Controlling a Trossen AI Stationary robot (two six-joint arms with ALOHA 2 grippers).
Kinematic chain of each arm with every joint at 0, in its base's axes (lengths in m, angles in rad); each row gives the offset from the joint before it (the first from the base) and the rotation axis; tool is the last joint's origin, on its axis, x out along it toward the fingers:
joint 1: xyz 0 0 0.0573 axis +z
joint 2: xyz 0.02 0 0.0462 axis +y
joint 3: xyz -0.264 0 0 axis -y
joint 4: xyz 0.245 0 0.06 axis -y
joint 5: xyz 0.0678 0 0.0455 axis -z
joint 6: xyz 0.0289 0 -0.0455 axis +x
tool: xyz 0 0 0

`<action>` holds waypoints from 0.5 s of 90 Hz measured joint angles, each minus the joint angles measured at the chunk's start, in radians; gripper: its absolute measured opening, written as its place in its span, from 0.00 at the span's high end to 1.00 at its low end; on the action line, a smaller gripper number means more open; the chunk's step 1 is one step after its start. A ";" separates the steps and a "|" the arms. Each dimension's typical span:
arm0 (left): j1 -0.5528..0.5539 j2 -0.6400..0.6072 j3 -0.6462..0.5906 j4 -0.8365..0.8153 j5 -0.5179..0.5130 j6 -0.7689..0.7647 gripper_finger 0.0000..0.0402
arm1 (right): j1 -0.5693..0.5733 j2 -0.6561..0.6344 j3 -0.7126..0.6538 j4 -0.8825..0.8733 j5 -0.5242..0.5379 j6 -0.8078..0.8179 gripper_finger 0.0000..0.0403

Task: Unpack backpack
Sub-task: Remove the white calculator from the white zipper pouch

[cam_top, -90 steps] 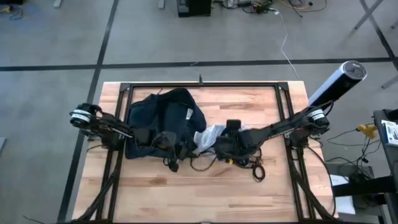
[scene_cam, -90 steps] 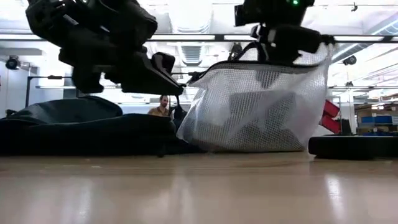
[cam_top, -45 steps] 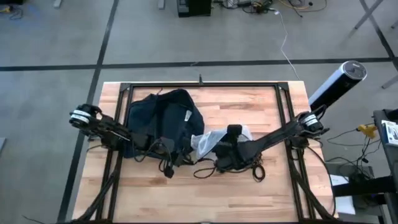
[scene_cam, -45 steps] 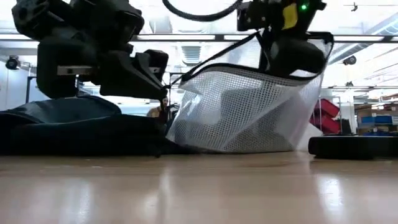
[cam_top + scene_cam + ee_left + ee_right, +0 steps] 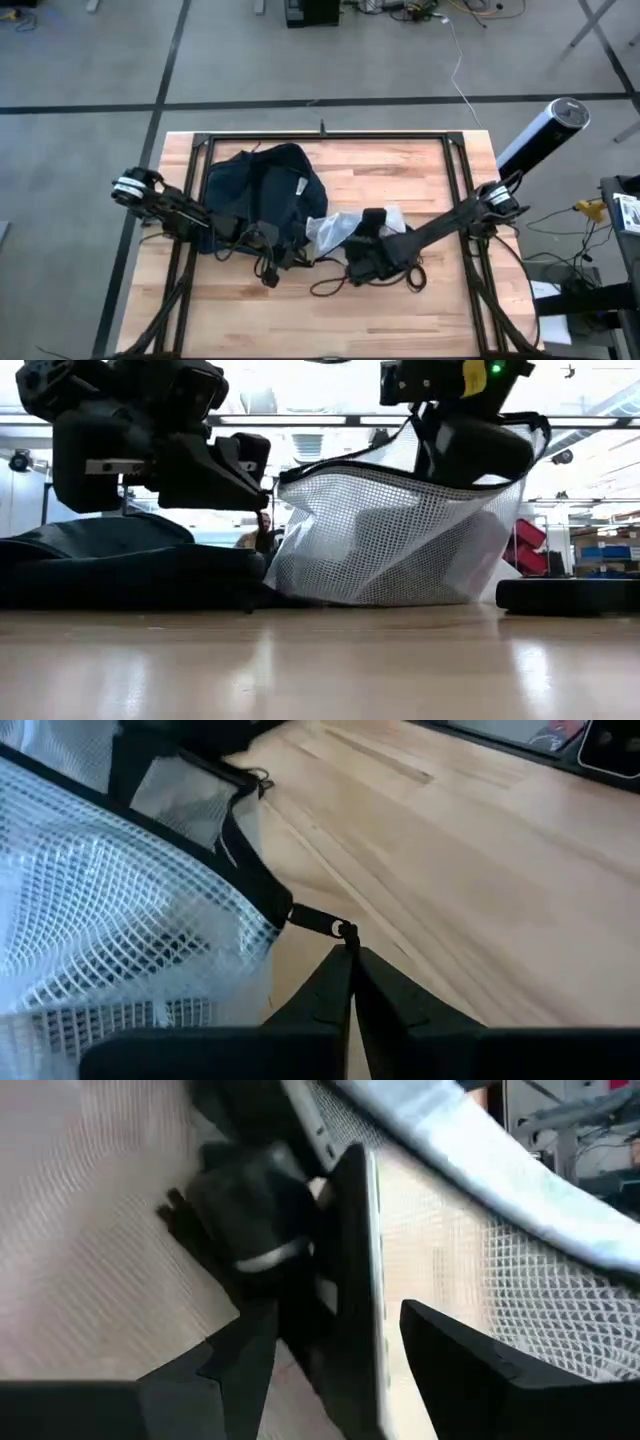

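The dark navy backpack [image 5: 262, 188] lies flat on the table's left half, also seen low in the low view [image 5: 120, 565]. Beside it stands a white mesh pouch [image 5: 400, 535] with a black zip edge, its bottom on the table. My left gripper [image 5: 350, 952] is shut at the pouch's zip end, just in front of the backpack [image 5: 268, 266]. My right gripper [image 5: 465, 445] is down in the pouch's mouth, open, near the table's middle [image 5: 360, 255]. My left gripper pinches the small zipper pull [image 5: 346, 931] at the end of the pouch's black zip edge, at its fingertips only. The pull and its link stand out straight from the pouch's corner. My right gripper comes from above and has its two open fingers inside the pouch, around the black things in it. The pouch stands around the fingers with its bottom [image 5: 390, 598] on the table.
Black cables [image 5: 330, 285] and a coil [image 5: 415, 276] lie on the wood in front of the pouch. A black object with a silver band [image 5: 245, 1230] sits inside the pouch. A flat black thing [image 5: 570, 595] lies at the right of the low view. Bare wood shows toward the near edge.
Both grippers have moved toward the table's near edge, the right one also a little left, taking the pouch along. My left gripper has drawn the zipper pull away toward the left, and the pouch's top edge has risen on that side and stretched out.
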 joint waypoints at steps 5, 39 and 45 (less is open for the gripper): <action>-0.003 0.000 0.000 0.001 -0.001 0.000 1.00 | -0.017 0.000 -0.005 0.000 0.002 -0.009 0.51; -0.002 0.000 0.001 0.007 -0.006 0.002 1.00 | -0.186 0.008 -0.019 0.099 -0.249 -0.148 0.51; -0.002 0.000 0.001 0.007 -0.006 0.003 1.00 | -0.207 0.015 -0.019 0.106 -0.293 -0.162 0.51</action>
